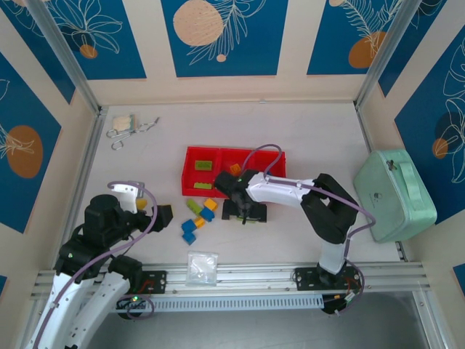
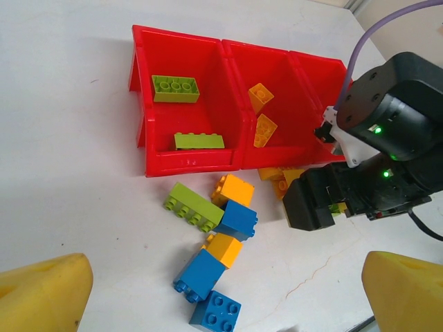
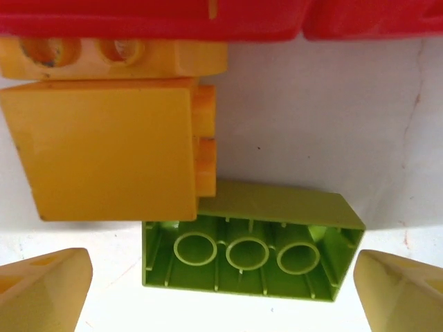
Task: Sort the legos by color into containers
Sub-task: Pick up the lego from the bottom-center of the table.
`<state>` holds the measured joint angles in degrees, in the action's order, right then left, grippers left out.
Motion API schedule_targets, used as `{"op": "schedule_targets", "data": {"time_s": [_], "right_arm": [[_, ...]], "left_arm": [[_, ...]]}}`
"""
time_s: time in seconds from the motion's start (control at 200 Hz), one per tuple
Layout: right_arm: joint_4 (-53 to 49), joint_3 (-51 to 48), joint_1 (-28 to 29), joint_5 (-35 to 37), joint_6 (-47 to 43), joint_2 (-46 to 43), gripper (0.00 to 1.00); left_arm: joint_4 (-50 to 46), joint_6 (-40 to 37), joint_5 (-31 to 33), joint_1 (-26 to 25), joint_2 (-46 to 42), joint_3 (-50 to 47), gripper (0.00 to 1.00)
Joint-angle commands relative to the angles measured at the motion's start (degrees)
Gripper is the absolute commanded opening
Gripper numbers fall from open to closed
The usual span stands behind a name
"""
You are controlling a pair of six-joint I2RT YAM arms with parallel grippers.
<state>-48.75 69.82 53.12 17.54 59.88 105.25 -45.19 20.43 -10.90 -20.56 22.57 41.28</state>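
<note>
The containers are three compartments of one red tray (image 1: 186, 171) (image 2: 187, 162) (image 3: 138, 17). Its left one holds two lime green legos (image 2: 176, 88), the middle one two orange-yellow pieces (image 2: 261, 97). Several loose legos in green (image 2: 194, 206), orange-yellow (image 2: 234, 190) and blue (image 2: 201, 273) lie in front of the tray. My left gripper (image 1: 154, 209) (image 2: 225, 297) hovers open to the left of them. My right gripper (image 1: 243, 211) (image 3: 221, 290) is low at the tray's front wall. It stands open around a lime green lego (image 3: 249, 242) lying hollow side up, beside an orange-yellow lego (image 3: 104, 149).
A mint-green case (image 1: 396, 193) with a handle sits at the right. A clear plastic bag (image 1: 203, 266) lies near the front rail between the arm bases. Metal clips and a small pale object (image 1: 127, 125) rest at the back left.
</note>
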Motion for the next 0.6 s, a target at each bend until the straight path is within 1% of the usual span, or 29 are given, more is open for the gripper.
{"op": "schedule_targets", "data": {"time_s": [0.0, 0.295, 0.445, 0.595], "right_arm": [[-2.5, 1.9, 0.5, 1.0, 1.6, 1.4, 0.93], [-3.9, 2.2, 0.8, 2.0, 1.9, 2.5, 0.81], [-5.9, 2.6, 3.1, 4.2, 1.7, 0.9, 0.78], [-8.6, 2.4, 4.7, 4.8, 1.8, -1.4, 0.69]], "left_arm": [[1.2, -1.4, 0.1, -0.6, -0.6, -0.5, 0.99], [1.2, -1.3, 0.1, -0.6, -0.9, -0.5, 0.99], [1.1, -1.3, 0.5, -0.6, -1.2, -0.5, 0.99], [1.2, -1.3, 0.4, -0.6, -1.0, -0.4, 0.99]]}}
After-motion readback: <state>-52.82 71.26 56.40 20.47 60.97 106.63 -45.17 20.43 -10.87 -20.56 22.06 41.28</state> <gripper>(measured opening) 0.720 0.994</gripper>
